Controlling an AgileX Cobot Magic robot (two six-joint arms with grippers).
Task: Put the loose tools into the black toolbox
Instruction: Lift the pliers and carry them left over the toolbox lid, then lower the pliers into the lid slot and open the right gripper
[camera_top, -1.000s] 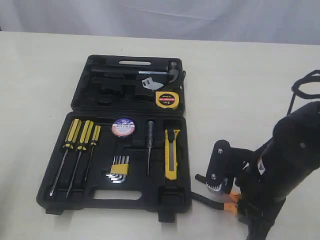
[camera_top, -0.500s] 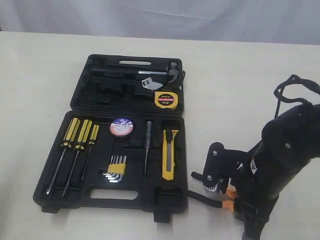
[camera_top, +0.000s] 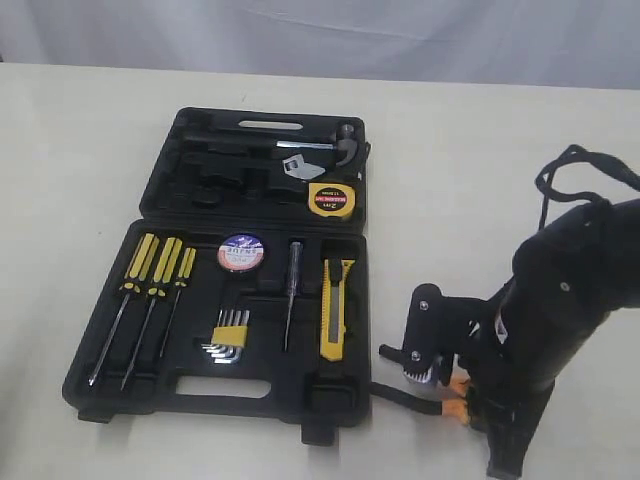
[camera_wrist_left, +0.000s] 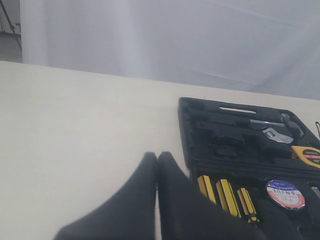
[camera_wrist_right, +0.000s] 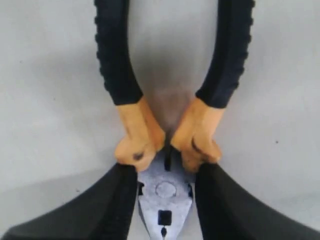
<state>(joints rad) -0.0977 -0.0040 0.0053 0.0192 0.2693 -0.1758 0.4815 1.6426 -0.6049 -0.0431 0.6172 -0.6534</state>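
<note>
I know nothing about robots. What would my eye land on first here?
First, the big black toolbox lying open in the middle of the pale table, with its yellow tape measure, utility knife and screwdrivers bright against the black. Then, to its right, the bulky black arm, whose right gripper pinches the head of grey pliers with black-and-orange handles, lying on the table.

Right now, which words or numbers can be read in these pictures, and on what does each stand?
Tape roll: letters on its white-blue label, too blurred to read.
Tape measure: print on its face, too small to read.
No other text shows.
</note>
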